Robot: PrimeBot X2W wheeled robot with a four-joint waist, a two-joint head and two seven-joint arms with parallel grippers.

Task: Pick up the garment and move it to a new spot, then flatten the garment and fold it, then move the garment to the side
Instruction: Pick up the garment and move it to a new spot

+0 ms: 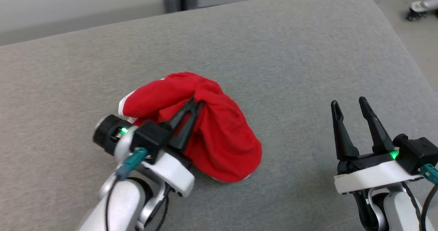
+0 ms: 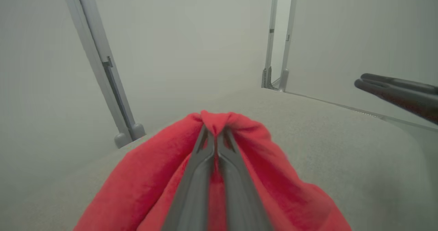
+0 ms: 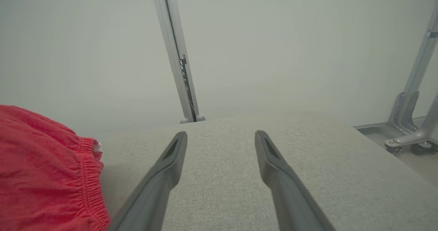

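Left end effector closed on a pinch of the red garment — its two dark fingers meet on a raised fold near the top of the bundle, and cloth drapes down either side of them. You see the garment bunched on the grey cushion, left of centre in the head view, its long axis running from far left to near right, with most of the cloth lying right of the pinch and nearer the robot. Right end effector stands wide open and empty, well apart on the garment's right; from its wrist camera the gathered elastic hem shows at the left edge. Judge the carry as the left arm's — any second grasp means the right arm reaching leftward.
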